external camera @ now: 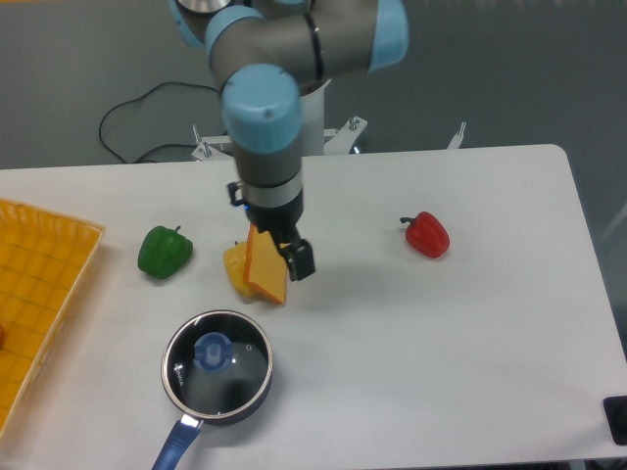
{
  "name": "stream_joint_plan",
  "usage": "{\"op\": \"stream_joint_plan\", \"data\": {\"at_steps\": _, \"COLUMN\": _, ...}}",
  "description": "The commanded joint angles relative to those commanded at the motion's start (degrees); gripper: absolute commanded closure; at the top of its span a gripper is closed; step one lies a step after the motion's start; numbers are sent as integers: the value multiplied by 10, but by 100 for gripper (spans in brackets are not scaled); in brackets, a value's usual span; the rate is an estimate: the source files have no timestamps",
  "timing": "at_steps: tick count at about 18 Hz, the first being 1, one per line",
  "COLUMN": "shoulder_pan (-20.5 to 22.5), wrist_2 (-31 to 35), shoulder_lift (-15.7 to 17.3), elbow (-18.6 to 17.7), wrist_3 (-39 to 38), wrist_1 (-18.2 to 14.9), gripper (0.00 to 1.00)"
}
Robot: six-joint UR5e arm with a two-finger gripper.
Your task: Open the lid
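Near the front edge of the table (470,372), left of centre, the lid (217,359) sits seated on its saucepan (217,403), its metal rim flush with the pot wall and the blue knob (212,352) standing free at the middle of the glass. Nothing touches it. The pan's blue handle (174,448) points toward the front edge.

Just behind the pan lie an orange wedge (265,261) leaning on a yellow piece (234,266), with a green pepper (164,252) to their left and a red pepper (427,235) well apart on the right. A yellow tray (39,294) lies at the left edge of the table.

Above the orange wedge hangs the tool (297,262), pointing down and slightly forward, beside the wedge's right edge and holding nothing. From this angle its fingers overlap, so I cannot tell how far apart they stand.

As for progress, I judge the task barely begun: no grasp is made and the lid is still on. What remains is to bring the tool over the knob, lower it, close on the knob, and lift the lid clear of the pan.
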Motion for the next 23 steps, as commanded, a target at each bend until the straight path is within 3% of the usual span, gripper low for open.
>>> {"op": "stream_joint_plan", "data": {"at_steps": 4, "shoulder_pan": -35, "wrist_2": 57, "shoulder_lift": -32, "elbow": 7, "wrist_3": 20, "wrist_1": 0, "gripper": 0}}
{"op": "stream_joint_plan", "data": {"at_steps": 8, "shoulder_pan": -43, "wrist_2": 56, "shoulder_lift": -54, "elbow": 18, "wrist_3": 20, "wrist_1": 23, "gripper": 0}}
{"op": "stream_joint_plan", "data": {"at_steps": 11, "shoulder_pan": -55, "wrist_2": 34, "shoulder_lift": -80, "elbow": 27, "wrist_3": 7, "wrist_1": 79, "gripper": 0}}
{"op": "stream_joint_plan", "data": {"at_steps": 13, "shoulder_pan": -55, "wrist_2": 15, "shoulder_lift": -90, "elbow": 33, "wrist_3": -30, "wrist_1": 97, "gripper": 0}}
{"op": "stream_joint_plan", "data": {"at_steps": 17, "shoulder_pan": -57, "wrist_2": 14, "shoulder_lift": -104, "elbow": 42, "wrist_3": -37, "wrist_1": 97, "gripper": 0}}
{"op": "stream_joint_plan", "data": {"at_steps": 23, "shoulder_pan": -66, "wrist_2": 12, "shoulder_lift": -145, "elbow": 88, "wrist_3": -52, "wrist_1": 95, "gripper": 0}}
